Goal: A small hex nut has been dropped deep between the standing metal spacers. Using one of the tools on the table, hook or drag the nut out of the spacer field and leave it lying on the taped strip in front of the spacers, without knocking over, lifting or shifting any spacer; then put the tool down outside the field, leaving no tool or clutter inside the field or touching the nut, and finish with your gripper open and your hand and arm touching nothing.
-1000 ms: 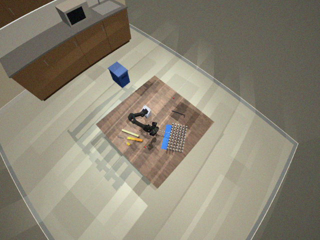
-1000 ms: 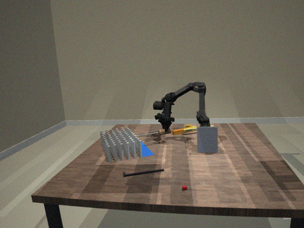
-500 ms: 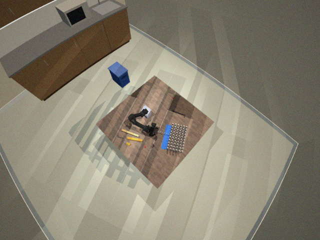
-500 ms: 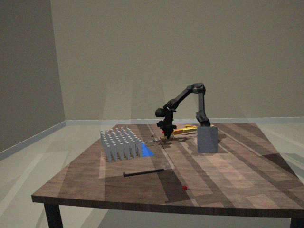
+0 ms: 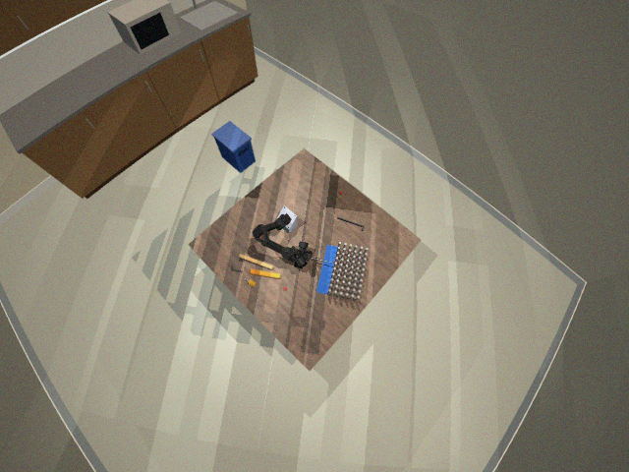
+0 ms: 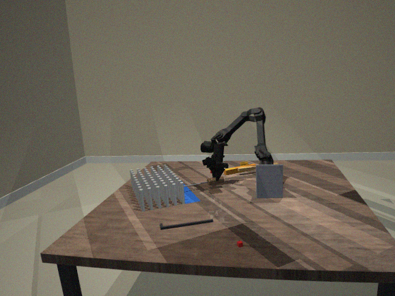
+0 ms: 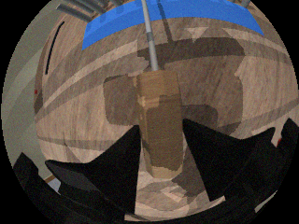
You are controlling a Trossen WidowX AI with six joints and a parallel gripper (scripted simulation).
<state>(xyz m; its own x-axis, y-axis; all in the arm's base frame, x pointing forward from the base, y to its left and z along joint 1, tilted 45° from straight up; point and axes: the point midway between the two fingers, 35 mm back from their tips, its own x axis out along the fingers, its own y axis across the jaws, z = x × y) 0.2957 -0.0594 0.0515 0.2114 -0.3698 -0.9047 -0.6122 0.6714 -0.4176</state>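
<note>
My gripper (image 5: 310,258) (image 6: 217,179) (image 7: 161,126) is shut on the wooden handle (image 7: 160,105) of a tool. The tool's thin metal rod (image 5: 322,261) (image 6: 195,184) (image 7: 149,35) points away from me across the blue taped strip (image 5: 323,279) (image 6: 192,197) (image 7: 210,13), towards the spacers. Its shadow lies apart from it in the wrist view. Its tip cannot be made out. The metal spacers (image 5: 349,271) (image 6: 157,191) stand upright in rows behind the strip. The hex nut cannot be made out in any view.
A dark hooked bar (image 5: 349,221) (image 6: 186,224) (image 7: 52,47) lies beside the field. A pale stick (image 5: 257,262), an orange bar (image 5: 263,273) and a small yellow item (image 5: 251,282) lie beside the arm. A grey panel (image 6: 269,181) stands near the base. Red cubes (image 5: 285,288) (image 6: 239,243) lie on the table.
</note>
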